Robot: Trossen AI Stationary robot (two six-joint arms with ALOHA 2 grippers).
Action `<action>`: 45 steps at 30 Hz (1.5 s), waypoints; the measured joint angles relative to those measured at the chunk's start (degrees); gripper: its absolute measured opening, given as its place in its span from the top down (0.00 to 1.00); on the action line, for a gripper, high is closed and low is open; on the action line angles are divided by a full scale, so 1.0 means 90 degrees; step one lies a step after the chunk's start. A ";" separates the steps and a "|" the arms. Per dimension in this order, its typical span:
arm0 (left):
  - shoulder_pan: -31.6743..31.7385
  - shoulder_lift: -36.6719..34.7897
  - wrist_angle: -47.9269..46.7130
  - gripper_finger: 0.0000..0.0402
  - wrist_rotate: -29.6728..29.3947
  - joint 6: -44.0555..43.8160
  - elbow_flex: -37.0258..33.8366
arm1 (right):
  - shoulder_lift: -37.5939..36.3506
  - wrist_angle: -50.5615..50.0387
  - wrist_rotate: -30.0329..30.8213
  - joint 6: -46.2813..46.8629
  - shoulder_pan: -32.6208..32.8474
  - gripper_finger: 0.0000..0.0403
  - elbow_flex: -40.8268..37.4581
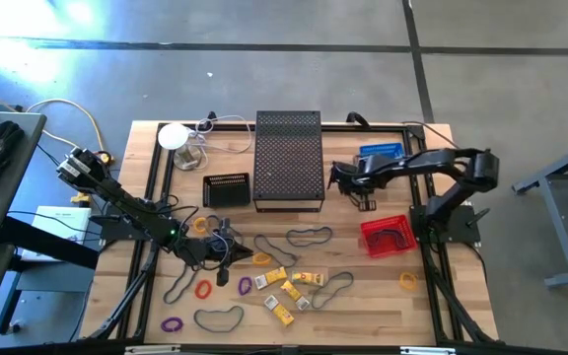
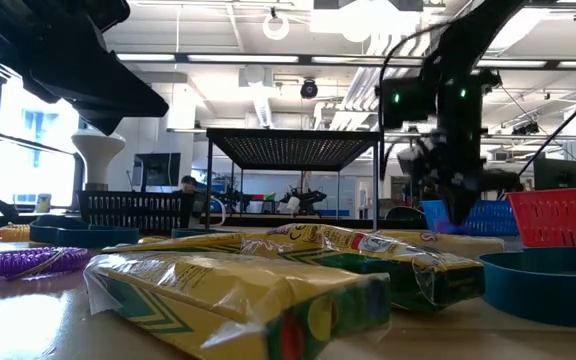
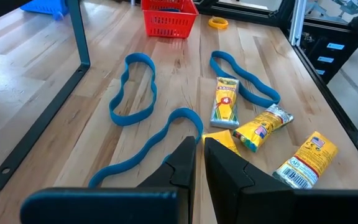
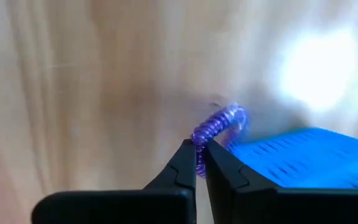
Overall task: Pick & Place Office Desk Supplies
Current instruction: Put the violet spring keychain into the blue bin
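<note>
I see a red basket (image 1: 387,237) on the right of the pale wooden table (image 1: 432,306), a blue basket (image 1: 380,151) beyond it; a black perforated stand (image 1: 288,158) at the far middle; blue band loops (image 3: 132,87), yellow crayon packs (image 3: 263,126) with green trim; a purple coiled loop (image 4: 219,127) between my right gripper's (image 4: 197,152) dark fingers.

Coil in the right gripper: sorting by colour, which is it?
Purple coil, clearest in the right wrist view.

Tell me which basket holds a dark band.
The red basket, right of the black mesh stand; a dark loop lies inside it. The blue basket and small black basket show none.
</note>
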 joint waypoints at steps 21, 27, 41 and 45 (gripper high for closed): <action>0.0000 0.0000 0.0002 0.92 0.0000 0.0000 0.0000 | -0.2560 -0.1192 0.1796 0.2157 0.0419 0.99 0.0338; 0.0001 0.0000 0.0002 0.92 0.0000 0.0000 0.0000 | -0.2569 -0.1390 0.1628 0.3979 -0.0541 0.99 0.0342; -0.0001 0.0000 -0.0017 0.92 0.0000 0.0000 0.0000 | -0.1690 -0.1177 0.0113 0.4892 -0.2049 0.98 0.0339; 0.0000 0.0000 -0.0020 0.92 0.0000 0.0000 0.0000 | -0.1429 -0.1155 0.0106 0.4892 -0.2062 0.92 0.0337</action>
